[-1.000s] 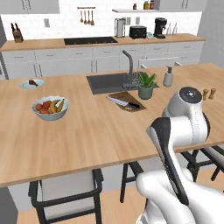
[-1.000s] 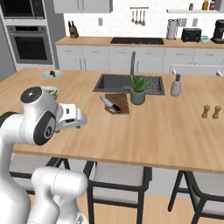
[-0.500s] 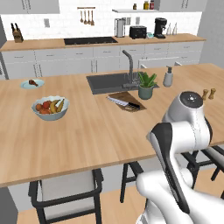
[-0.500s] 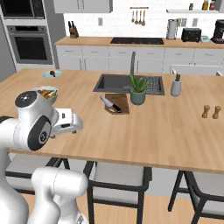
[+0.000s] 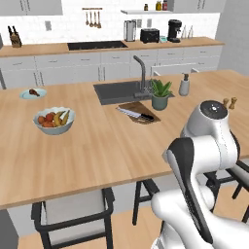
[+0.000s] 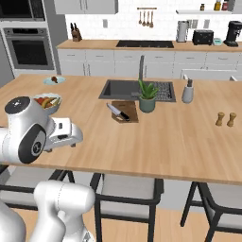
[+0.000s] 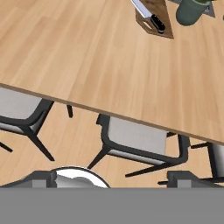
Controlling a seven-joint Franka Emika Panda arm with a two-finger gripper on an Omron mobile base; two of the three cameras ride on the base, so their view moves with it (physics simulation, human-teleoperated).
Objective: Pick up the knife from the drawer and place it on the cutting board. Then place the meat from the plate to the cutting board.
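The knife (image 5: 135, 114) (image 6: 117, 112) (image 7: 148, 15) lies flat on the dark brown cutting board (image 5: 139, 105) (image 6: 131, 109) (image 7: 165, 13), beside the sink. Far to the left, the meat (image 5: 34, 91) (image 6: 54, 79) sits on the pale plate (image 5: 26, 95) (image 6: 48, 82). My gripper (image 7: 116, 178) is open and holds nothing. It hangs over the near edge of the island counter, well short of the board and far from the plate. In the right base view the hand (image 6: 64, 133) sticks out beside the fruit bowl. The drawer is out of view.
A fruit bowl (image 5: 53, 120) (image 6: 46, 101) stands left of the board. A potted plant (image 5: 160, 95), the sink (image 5: 119, 90) with its faucet, a soap dispenser (image 5: 184, 85) and two shakers (image 6: 225, 118) lie behind and to the right. Stools (image 7: 138, 140) stand under the near edge.
The hand has drawn back toward the near counter edge and sunk a little, still open. Knife, board, meat and plate have not moved.
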